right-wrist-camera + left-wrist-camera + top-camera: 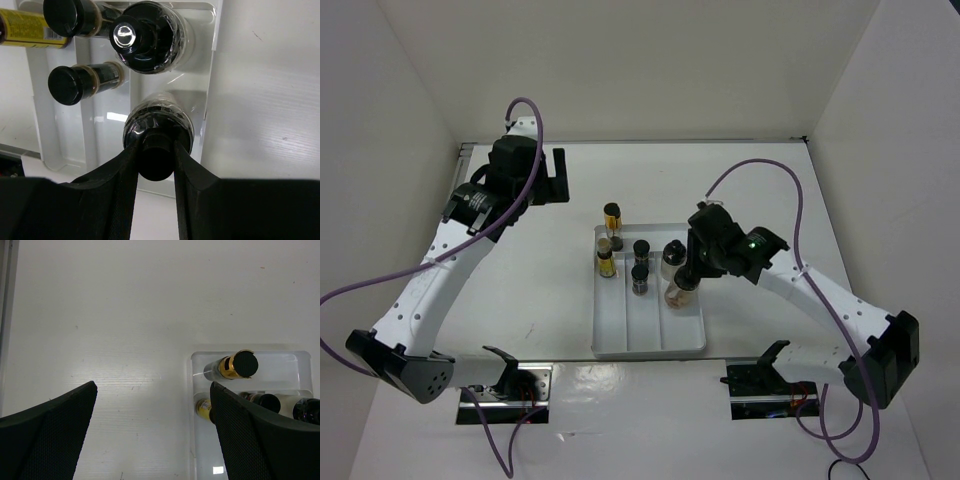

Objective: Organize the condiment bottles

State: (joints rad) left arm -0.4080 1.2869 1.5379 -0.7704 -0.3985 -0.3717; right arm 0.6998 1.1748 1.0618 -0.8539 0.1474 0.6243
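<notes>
Six bottles [612,215] [607,264] [641,250] [640,280] [673,260] [680,292], one tray [650,340]

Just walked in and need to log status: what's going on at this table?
The right pincer is shut on the cap of a round clear bottle at the right compartment of the white tray; whether it rests there is unclear. Standing in the tray: yellow bottles left, dark brown bottles middle, a second clear bottle right. The left pincer hangs open over the table beside the tray.
</notes>
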